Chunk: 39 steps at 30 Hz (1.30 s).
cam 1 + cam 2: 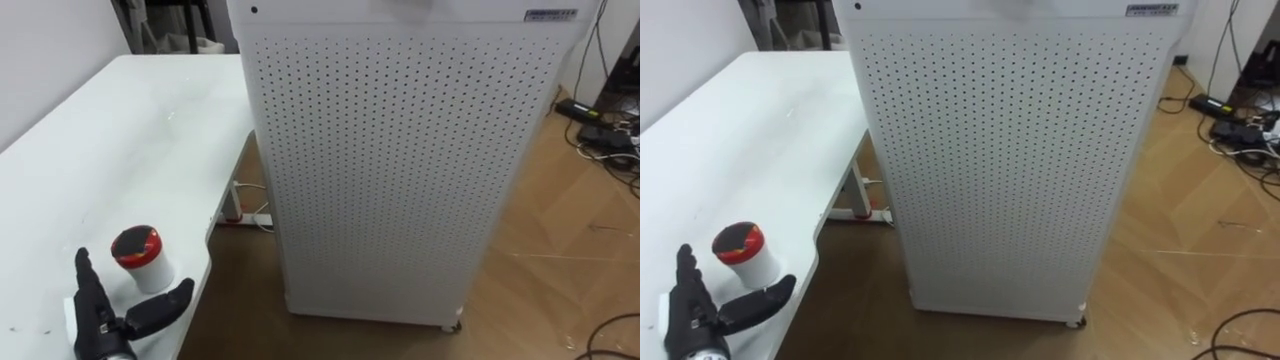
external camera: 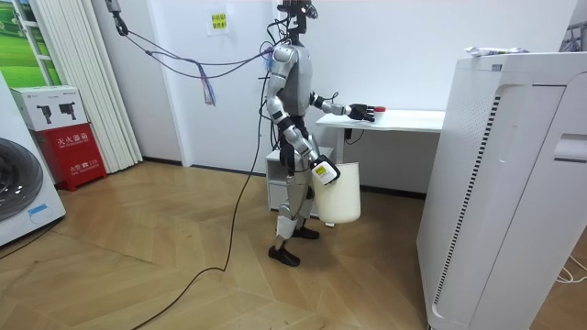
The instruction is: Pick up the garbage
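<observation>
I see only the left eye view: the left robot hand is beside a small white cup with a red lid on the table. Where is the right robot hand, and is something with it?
Observer: In the room view the right robot hand is low by the robot's hip, at the rim of a white bin that hangs beside its leg.
Operator: And how does the robot stand to the table?
Observer: It stands upright at the end of the table, with the left robot hand stretched out over the tabletop, next to the cup.
</observation>
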{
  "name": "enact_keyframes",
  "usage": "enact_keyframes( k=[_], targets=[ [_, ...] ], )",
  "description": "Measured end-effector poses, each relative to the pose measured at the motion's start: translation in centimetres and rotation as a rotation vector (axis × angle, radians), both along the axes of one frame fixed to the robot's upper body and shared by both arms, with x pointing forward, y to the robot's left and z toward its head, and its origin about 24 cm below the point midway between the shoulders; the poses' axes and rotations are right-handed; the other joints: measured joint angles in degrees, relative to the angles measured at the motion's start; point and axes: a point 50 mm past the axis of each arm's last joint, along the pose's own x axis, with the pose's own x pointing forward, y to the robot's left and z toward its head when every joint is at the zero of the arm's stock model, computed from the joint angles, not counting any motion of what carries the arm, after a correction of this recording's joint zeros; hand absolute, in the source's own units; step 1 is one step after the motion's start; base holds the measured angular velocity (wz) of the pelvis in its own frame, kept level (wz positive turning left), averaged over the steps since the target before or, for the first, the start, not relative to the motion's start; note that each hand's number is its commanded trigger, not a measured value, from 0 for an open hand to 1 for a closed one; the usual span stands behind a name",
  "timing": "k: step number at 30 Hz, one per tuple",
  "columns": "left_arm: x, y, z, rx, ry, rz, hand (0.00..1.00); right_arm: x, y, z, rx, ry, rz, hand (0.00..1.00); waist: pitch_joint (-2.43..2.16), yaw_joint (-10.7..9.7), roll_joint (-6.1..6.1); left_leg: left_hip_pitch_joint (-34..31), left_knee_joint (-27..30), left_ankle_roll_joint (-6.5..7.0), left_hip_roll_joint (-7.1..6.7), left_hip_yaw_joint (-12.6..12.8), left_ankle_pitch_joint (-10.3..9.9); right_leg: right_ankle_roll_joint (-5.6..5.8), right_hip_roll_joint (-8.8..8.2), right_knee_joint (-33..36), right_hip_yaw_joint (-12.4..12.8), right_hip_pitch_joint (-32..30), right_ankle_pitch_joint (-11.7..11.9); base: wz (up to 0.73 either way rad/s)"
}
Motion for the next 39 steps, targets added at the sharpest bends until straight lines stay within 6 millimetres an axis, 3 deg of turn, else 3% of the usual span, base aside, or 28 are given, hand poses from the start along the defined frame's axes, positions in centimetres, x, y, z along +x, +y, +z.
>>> enact_keyframes(
  k=[5, 15, 21, 24, 39],
  targets=[
    [0.2, 0.3, 0.1, -0.008, -0.003, 0.013, 0.00, 0.0, -0.1, 0.0, -0.005, 0.000, -0.003, 1.00, 0.01, -0.1, -0.01, 0.0, 0.3, 0.02, 0.06, -0.1, 0.0, -0.01, -0.03, 0.1, 0.3, 0.0, 0.0, 0.00],
    [0.5, 1.3, 0.4, -0.060, -0.017, 0.093, 0.00, -0.2, -0.8, 0.0, -0.027, 0.017, -0.002, 1.00, 0.17, -0.5, 1.18, -0.7, 0.8, 0.33, 0.18, 0.1, -0.2, 0.19, 0.13, 0.1, 0.7, -0.4, 0.3, 0.00],
    [0.4, 2.4, 0.6, -0.058, -0.006, 0.158, 0.00, -0.3, -0.8, -0.1, -0.028, 0.027, -0.003, 1.00, 0.16, -1.5, 1.20, -0.5, 0.6, 0.37, 0.19, 0.6, -0.2, 0.27, 0.15, 0.1, 1.1, -0.4, 0.3, -0.03],
    [0.7, 2.4, 0.5, -0.057, 0.005, 0.160, 0.00, -0.5, -0.8, -0.1, -0.027, 0.038, -0.007, 1.00, 0.19, -1.5, 1.15, -0.4, 0.6, 0.39, 0.09, 0.6, -0.2, 0.28, 0.26, 0.1, 2.2, -0.4, 0.3, -0.01],
    [2.0, 2.1, 1.2, -0.063, -0.002, 0.151, 0.00, -0.6, -0.3, -0.4, -0.011, 0.059, -0.010, 1.00, 0.26, -1.8, 1.06, -0.4, 0.7, 0.53, 0.27, 0.4, -0.3, 0.40, 0.33, 0.0, 2.4, -0.3, 0.4, 0.00]
  ],
)
